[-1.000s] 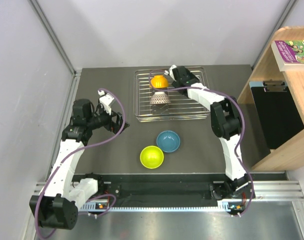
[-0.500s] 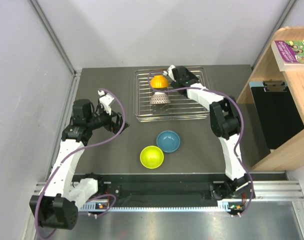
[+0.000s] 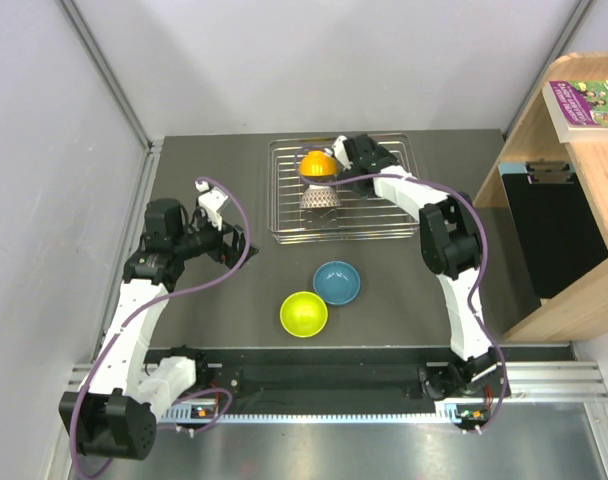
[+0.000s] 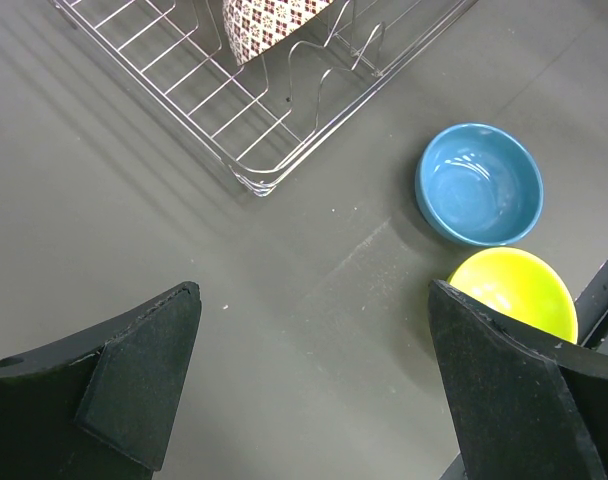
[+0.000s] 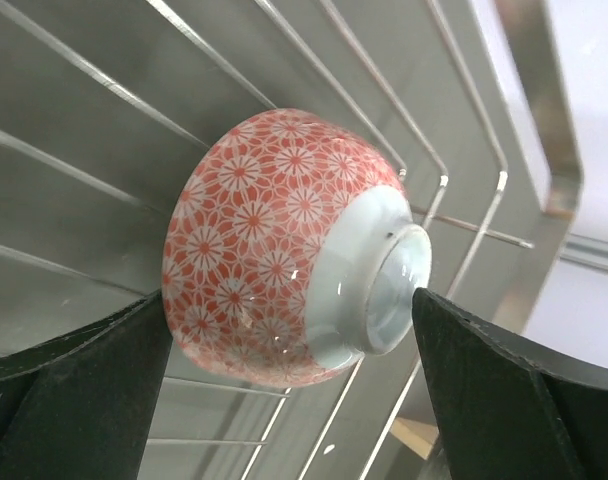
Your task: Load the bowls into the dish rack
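The dish rack (image 3: 384,225) stands at the back with the orange bowl (image 3: 317,165) and the mosaic bowl (image 3: 319,197) in it. My right gripper (image 3: 342,150) is over the rack beside the orange bowl. In the right wrist view the pinkish flower-patterned bowl (image 5: 274,230) lies on its side on the rack wires (image 5: 474,230) between my wide-spread fingers (image 5: 94,390), which sit at its rim and foot. My right gripper (image 5: 289,330) is open. The blue bowl (image 3: 336,282) and lime green bowl (image 3: 304,314) sit on the table. My left gripper (image 3: 236,245) is open and empty.
The left wrist view shows the rack's near corner (image 4: 254,150), the mosaic bowl (image 4: 274,20), the blue bowl (image 4: 479,185) and the green bowl (image 4: 514,295), with my left gripper (image 4: 314,380) above bare table. A wooden shelf (image 3: 574,200) stands at the right.
My right gripper has moved slightly lower over the rack. The left arm and the table bowls have not moved.
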{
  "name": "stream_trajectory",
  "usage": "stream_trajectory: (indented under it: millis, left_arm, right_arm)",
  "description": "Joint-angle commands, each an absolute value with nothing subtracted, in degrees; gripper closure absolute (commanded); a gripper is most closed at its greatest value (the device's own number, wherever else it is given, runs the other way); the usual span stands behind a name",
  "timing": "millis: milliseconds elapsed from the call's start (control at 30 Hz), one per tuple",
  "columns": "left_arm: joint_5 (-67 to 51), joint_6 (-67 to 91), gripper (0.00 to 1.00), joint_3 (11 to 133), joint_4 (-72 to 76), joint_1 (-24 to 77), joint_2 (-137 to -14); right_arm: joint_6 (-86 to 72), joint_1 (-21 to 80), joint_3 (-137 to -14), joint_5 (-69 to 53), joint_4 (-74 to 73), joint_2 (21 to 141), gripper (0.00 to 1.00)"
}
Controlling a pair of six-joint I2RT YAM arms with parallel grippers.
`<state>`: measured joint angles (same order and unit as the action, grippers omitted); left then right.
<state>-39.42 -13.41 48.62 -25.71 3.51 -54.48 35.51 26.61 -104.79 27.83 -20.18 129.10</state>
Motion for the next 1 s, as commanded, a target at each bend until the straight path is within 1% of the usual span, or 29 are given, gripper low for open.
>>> stream_trajectory:
  millis: [0,167,267,367,500,600,633,733,967]
  left_arm:
    - [-41.0,-14.4,0.01,48.8,-25.2,3.3,-54.1]
    - [-45.2,-17.7,0.01,50.4,-29.3,3.3,-54.9]
    - [-47.6,-21.3,0.01,50.7,-32.2,3.6,-55.0]
    - [-47.0,-24.4,0.01,50.6,-34.3,4.7,-54.2]
    - [-42.8,-27.9,0.01,51.0,-37.4,8.7,-54.8]
    - [-39.2,-29.3,0.01,50.5,-38.9,13.1,-56.2]
    - [-38.1,-29.5,0.01,50.5,-39.5,16.1,-56.8]
    - [-33.9,-29.1,0.01,49.8,-39.6,21.3,-59.2]
    - [-29.2,-28.6,0.01,50.7,-37.8,26.9,-68.6]
  right_arm:
    - [33.1,27.4,-109.7,23.0,-25.9,127.8,0.00]
    - [32.3,27.5,-111.4,20.0,-31.8,126.4,0.00]
    - [31.8,27.5,-110.8,19.2,-32.1,124.4,0.00]
    - [31.5,27.4,-109.6,19.2,-31.8,121.6,0.00]
    - [29.5,27.2,-109.2,18.1,-32.4,116.6,0.00]
    - [28.0,27.2,-109.0,16.7,-33.0,112.3,0.00]
    - [27.6,27.2,-108.8,16.4,-33.0,111.0,0.00]
    - [25.8,27.2,-108.1,15.4,-33.2,106.6,0.00]
    - [22.0,27.1,-103.1,10.6,-33.2,96.8,0.00]
